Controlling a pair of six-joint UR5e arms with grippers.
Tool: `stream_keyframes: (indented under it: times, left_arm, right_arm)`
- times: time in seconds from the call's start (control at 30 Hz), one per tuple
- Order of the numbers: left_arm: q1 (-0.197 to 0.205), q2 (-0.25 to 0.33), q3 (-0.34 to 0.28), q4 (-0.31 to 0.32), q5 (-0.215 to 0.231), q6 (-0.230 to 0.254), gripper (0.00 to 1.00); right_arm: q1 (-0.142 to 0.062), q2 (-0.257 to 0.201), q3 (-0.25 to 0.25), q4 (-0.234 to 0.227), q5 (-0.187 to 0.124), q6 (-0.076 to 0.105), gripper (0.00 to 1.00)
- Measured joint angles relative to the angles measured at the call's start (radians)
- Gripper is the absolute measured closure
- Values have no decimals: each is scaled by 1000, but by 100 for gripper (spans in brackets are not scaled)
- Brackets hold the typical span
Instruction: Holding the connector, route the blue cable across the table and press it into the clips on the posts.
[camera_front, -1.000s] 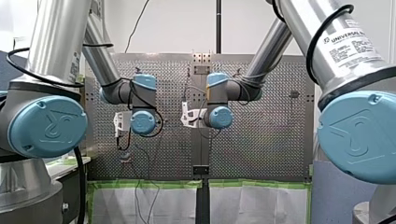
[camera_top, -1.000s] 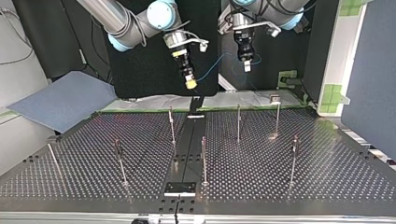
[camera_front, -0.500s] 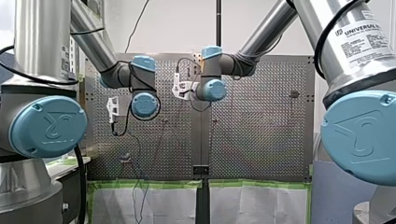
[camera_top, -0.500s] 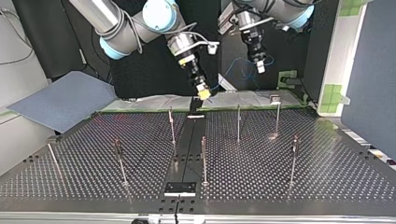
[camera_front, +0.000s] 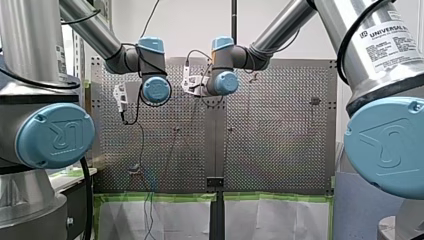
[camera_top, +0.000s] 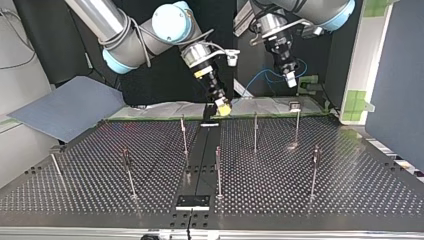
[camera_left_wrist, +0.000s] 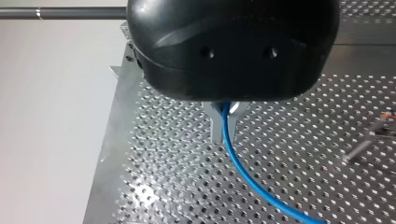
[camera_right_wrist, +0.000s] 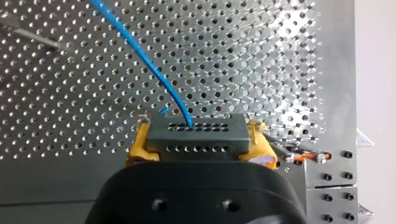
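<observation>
In the right wrist view my right gripper (camera_right_wrist: 198, 145) is shut on a dark grey connector (camera_right_wrist: 196, 127), yellow pads on both sides. The blue cable (camera_right_wrist: 140, 51) leaves the connector's face and runs off over the perforated table. My left gripper (camera_left_wrist: 223, 132) is shut on the same blue cable (camera_left_wrist: 254, 184), which curves away below its metal fingers. In the top view my right gripper (camera_top: 223, 107) hangs above the table's far edge near the middle. My left gripper (camera_top: 289, 80) is higher, toward that view's right, with the cable (camera_top: 260, 77) looping between the two.
Several thin clip posts stand on the table (camera_top: 350, 200), among them one (camera_top: 184, 134) left of centre, one (camera_top: 255, 131) right of centre and one (camera_top: 297, 124) further right. A dark centre strip (camera_top: 200, 160) divides the table. A grey mat (camera_top: 65, 107) lies off its far left corner.
In the top view my right gripper has swung down and rightward to the table's far edge with the connector. My left gripper has shifted right and slightly lower, keeping the cable.
</observation>
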Motion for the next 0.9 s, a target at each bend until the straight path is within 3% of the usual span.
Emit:
stream_keyframes:
  times: [0.37, 0.67, 0.9]
  left_arm:
    - [56, -11, 65, -69, 16, -1, 100]
    - [140, 25, 80, -106, 90, -2, 100]
    - [201, 9, 140, -138, 149, -20, 100]
  right_arm:
    - [10, 2, -105, 76, -6, 12, 100]
    - [15, 5, -192, 104, -6, 19, 100]
    - [20, 9, -241, 124, -10, 23, 100]
